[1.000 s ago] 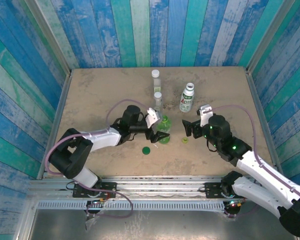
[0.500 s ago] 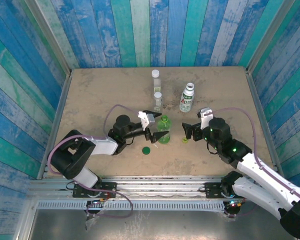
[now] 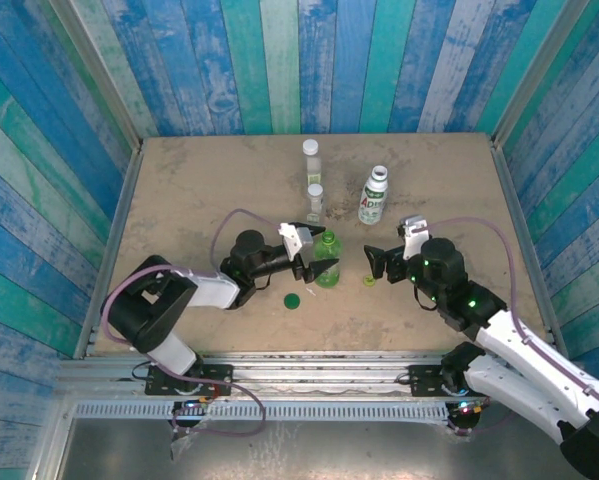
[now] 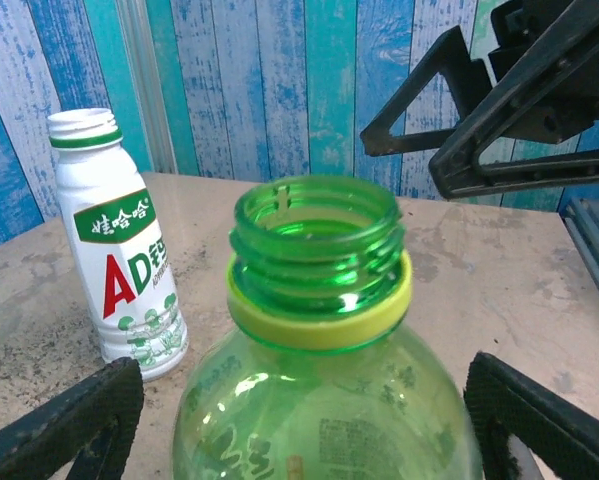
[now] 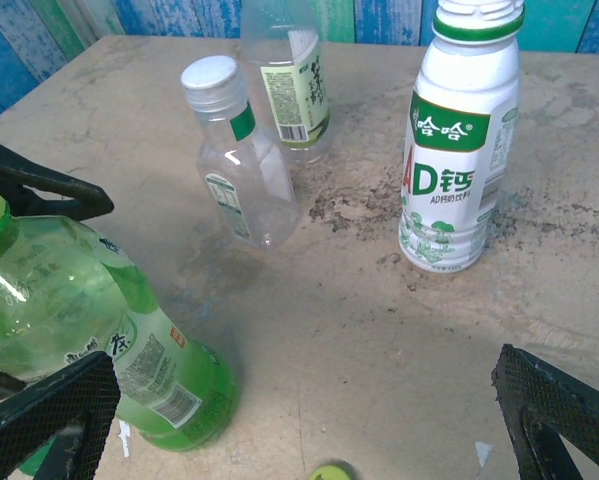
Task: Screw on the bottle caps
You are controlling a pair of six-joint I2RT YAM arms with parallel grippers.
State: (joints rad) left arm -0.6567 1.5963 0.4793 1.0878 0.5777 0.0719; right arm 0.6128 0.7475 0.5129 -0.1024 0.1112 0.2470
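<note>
Bottles stand upright on the table [image 3: 179,200], four in all. Green translucent bottle [image 4: 329,440]: glossy body, ribbed threaded neck open, yellow-green collar ring beneath; its base is cut off in the left wrist view. Left gripper [image 4: 304,385] straddles it, one black finger on each side; whether the pads press the plastic cannot be told. White bottle [image 5: 459,140]: opaque, green-and-red label, neck uncapped. Two small clear bottles [image 5: 241,160] carry white caps [image 5: 211,78]; the farther one is cropped at the top of the right wrist view. Right gripper [image 5: 304,375] is spread wide, grasping nothing, just right of the green bottle. Yellow-green cap [image 3: 368,280] lies on the table beneath its fingers; dark green cap [image 3: 292,299] lies flat near the green bottle's base. Table surface is sandy, mottled and stained. Walls [image 3: 279,60] are painted planks, blue and teal.
</note>
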